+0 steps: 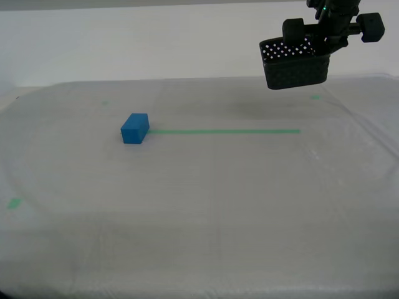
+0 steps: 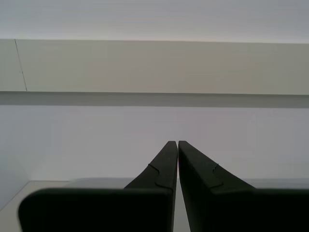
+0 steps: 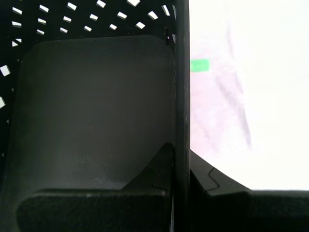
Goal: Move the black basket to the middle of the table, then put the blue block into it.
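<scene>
The black basket (image 1: pixel 294 65) hangs in the air above the table's (image 1: pixel 199 187) far right part, tilted. My first gripper (image 3: pixel 177 154) is shut on the basket's wall (image 3: pixel 181 96), one finger inside and one outside; in the exterior view it (image 1: pixel 324 45) holds the basket's right rim from above. The basket's inside (image 3: pixel 91 106) is empty. The blue block (image 1: pixel 134 128) lies on the table at the left end of the green tape line (image 1: pixel 224 131). My second gripper (image 2: pixel 176 145) is shut and empty, facing a pale wall; it does not show in the exterior view.
Small green tape marks sit at the far right (image 1: pixel 315 97), far left (image 1: pixel 105 103) and near left (image 1: pixel 14 203) of the table. One green mark (image 3: pixel 200 65) shows beside the basket in the first wrist view.
</scene>
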`<state>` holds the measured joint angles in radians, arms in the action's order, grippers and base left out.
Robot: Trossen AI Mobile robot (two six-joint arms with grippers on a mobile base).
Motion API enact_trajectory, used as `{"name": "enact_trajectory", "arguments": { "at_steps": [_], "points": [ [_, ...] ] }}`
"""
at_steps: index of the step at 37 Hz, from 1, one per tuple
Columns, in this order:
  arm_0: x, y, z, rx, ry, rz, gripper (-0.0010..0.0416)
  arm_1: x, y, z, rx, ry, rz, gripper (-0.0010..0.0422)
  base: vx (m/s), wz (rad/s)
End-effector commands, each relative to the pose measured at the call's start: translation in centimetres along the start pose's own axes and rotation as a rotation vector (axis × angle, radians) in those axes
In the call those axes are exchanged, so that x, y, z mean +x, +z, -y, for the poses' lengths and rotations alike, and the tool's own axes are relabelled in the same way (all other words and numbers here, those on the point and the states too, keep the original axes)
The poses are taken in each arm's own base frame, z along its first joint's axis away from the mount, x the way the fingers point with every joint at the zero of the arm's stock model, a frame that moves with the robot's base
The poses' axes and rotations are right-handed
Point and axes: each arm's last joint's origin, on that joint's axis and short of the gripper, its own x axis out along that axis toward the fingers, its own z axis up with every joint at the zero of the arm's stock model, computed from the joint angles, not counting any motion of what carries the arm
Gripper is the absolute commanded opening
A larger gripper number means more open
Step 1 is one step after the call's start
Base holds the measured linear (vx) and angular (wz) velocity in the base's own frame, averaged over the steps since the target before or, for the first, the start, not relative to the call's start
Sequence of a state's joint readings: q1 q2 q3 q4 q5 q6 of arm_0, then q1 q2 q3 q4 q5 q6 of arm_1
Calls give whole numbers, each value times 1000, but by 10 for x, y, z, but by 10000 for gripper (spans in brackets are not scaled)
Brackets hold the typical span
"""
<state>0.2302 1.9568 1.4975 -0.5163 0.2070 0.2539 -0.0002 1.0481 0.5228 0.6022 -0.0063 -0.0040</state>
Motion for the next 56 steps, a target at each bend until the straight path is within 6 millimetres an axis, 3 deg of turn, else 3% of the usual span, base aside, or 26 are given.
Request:
{"name": "enact_trajectory", "arguments": {
  "at_steps": [1,26,41,56],
  "points": [
    [-6,-2,-10,-2,16,-1,-1,0,1,0,1,1,6,0,0,0],
    [-37,-31,-85,-4,188,-35,-1,0,1,0,1,0,6,0,0,0],
    [-49,-53,-112,12,268,-158,0,0,1,0,1,0,6,0,0,0],
    [-60,-67,-137,-17,215,-95,0,0,1,0,1,1,6,0,0,0]
  ]
}}
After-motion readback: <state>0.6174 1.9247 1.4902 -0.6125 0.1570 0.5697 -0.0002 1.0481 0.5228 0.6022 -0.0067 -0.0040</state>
